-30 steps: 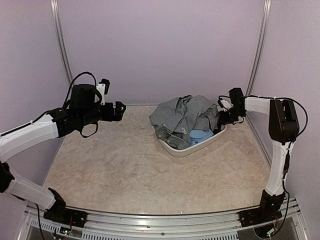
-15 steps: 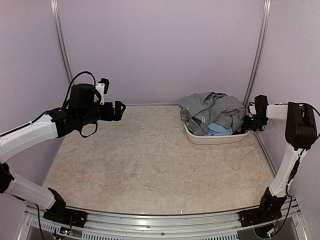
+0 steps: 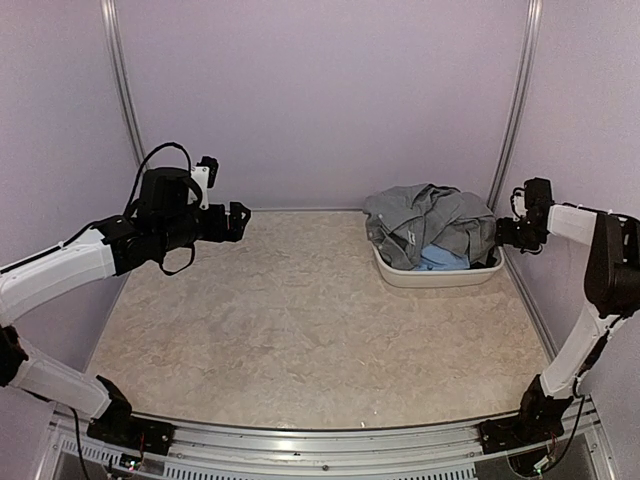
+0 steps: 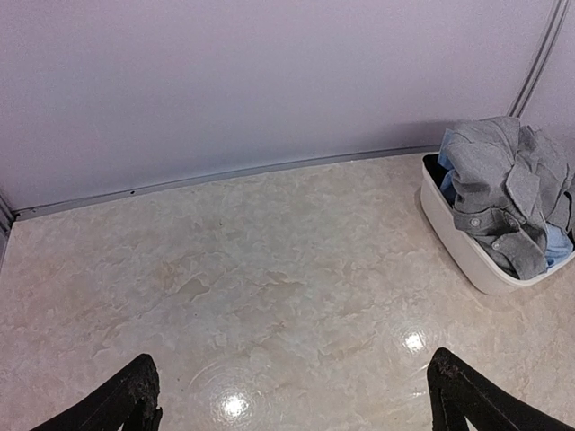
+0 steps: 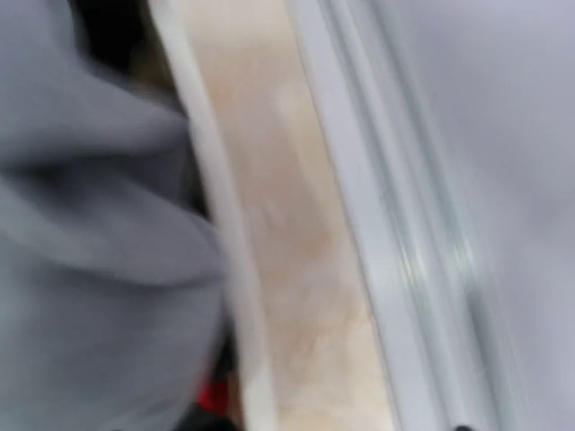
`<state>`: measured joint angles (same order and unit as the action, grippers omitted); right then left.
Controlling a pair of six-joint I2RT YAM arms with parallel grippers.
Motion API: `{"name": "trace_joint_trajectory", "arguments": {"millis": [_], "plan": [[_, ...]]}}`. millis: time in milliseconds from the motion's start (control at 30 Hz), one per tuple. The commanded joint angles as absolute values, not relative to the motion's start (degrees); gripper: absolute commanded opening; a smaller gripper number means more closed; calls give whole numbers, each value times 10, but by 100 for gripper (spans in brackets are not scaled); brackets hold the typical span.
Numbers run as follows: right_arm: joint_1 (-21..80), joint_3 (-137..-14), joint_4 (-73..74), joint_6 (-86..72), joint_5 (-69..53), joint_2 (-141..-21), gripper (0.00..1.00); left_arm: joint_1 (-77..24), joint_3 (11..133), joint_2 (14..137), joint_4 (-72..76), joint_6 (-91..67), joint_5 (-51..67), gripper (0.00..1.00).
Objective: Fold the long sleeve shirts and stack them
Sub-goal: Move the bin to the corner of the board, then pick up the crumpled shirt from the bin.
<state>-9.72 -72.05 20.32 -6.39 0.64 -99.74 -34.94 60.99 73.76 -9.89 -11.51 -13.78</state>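
A slate grey long sleeve shirt (image 3: 425, 222) lies crumpled on top of a light blue shirt (image 3: 443, 260) inside a white basin (image 3: 440, 279) at the back right of the table. My right gripper (image 3: 500, 236) is at the basin's right rim. Its wrist view is blurred and shows grey shirt (image 5: 81, 269), the basin rim (image 5: 225, 251), a strip of tabletop and the wall with its rail, not how the jaws stand. My left gripper (image 3: 240, 220) hovers open and empty over the back left. Its wrist view shows the grey shirt (image 4: 503, 184), a strip of the blue shirt (image 4: 559, 247) and the basin (image 4: 454, 229) far to the right of my left gripper (image 4: 292, 404).
The marbled tabletop (image 3: 300, 320) is enclosed by pale walls. A metal rail (image 5: 377, 224) runs along the right wall close beside the basin. A corner post (image 3: 510, 110) stands just behind the basin.
The basin with both shirts has slid right into the back right corner, and my right gripper has moved right with it. The left arm has not moved.
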Motion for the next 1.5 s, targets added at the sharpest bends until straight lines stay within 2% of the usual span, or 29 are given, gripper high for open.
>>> {"name": "trace_joint_trajectory", "arguments": {"millis": [0, 167, 267, 400, 767, 1033, 1100, 1167, 1200, 1233, 1367, 1467], "plan": [[-30, -721, 217, -43, 42, -901, 78, -352, 606, 736, -97, -109, -143, 99], [123, -741, 249, -25, 4, -867, 77, -352, 607, 737, -97, -109, -143, 99], [223, -766, 272, -9, 8, -888, 74, -352, 608, 738, -97, -111, -144, 99], [290, -806, 297, -5, 1, -945, 69, -352, 608, 738, -96, -113, -142, 99], [320, -873, 344, 35, 23, -1055, 45, -352, 607, 737, -96, -110, -141, 99], [321, -916, 352, 56, 88, -1118, 36, -352, 606, 734, -98, -107, -146, 99], [321, -933, 360, 60, 100, -1122, 27, -353, 606, 731, -98, -107, -147, 99], [320, -945, 361, 69, 93, -1107, 11, -352, 606, 729, -99, -108, -149, 99], [321, -951, 361, 71, 82, -1095, 1, -352, 605, 727, -97, -107, -149, 99], [320, -958, 361, 75, 71, -1079, 0, -352, 606, 727, -98, -107, -149, 99], [322, -1036, 380, 75, -59, -1011, 0, -354, 606, 721, -89, -111, -130, 99], [325, -1159, 377, 43, -202, -979, 0, -363, 606, 709, -61, -112, -93, 99]]}}
